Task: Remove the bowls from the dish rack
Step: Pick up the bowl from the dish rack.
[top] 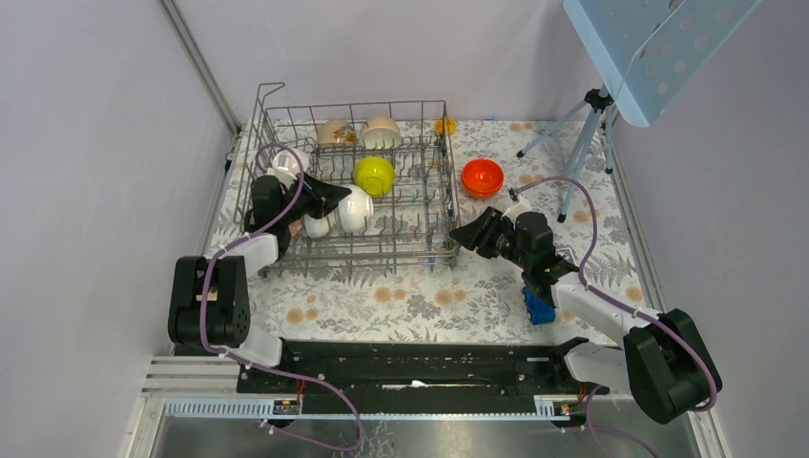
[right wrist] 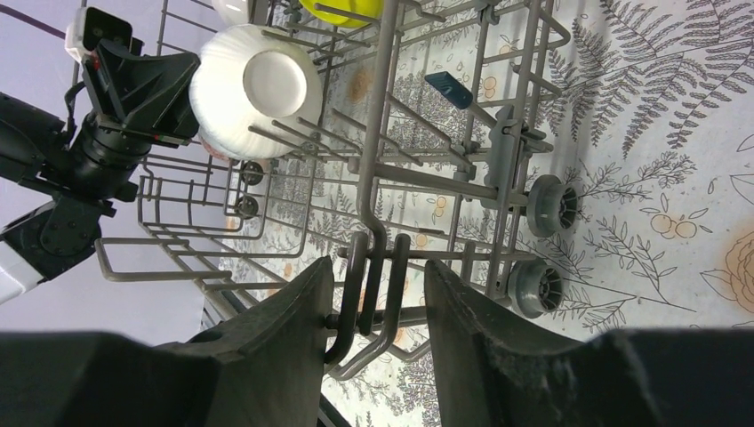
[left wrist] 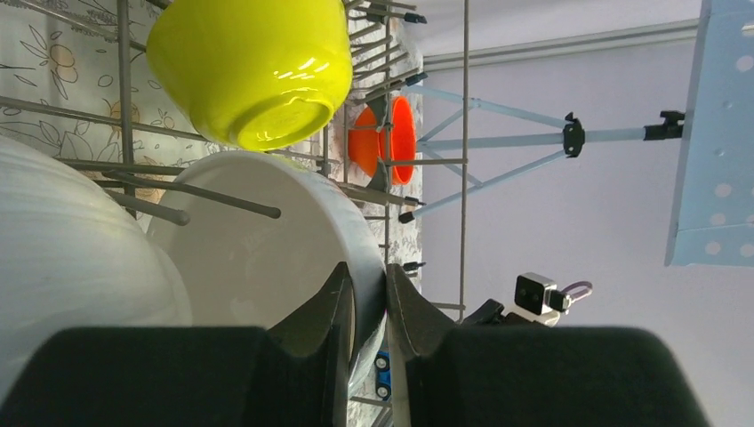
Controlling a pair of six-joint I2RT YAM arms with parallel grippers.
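1. Left wrist view: the left gripper is nearly closed, pinching the white bowl by its rim inside the dish rack; a yellow-green bowl sits just beyond.
2. The right gripper is half open, straddling the rack's edge wire.

Floral-print table is seen. Blue toy car is set near its right front. Tripod is stood far right, below a tilted light-blue perforated panel. Walls are plain lilac.

Tines and sides of the dish rack tight around the white bowl — free way from above.
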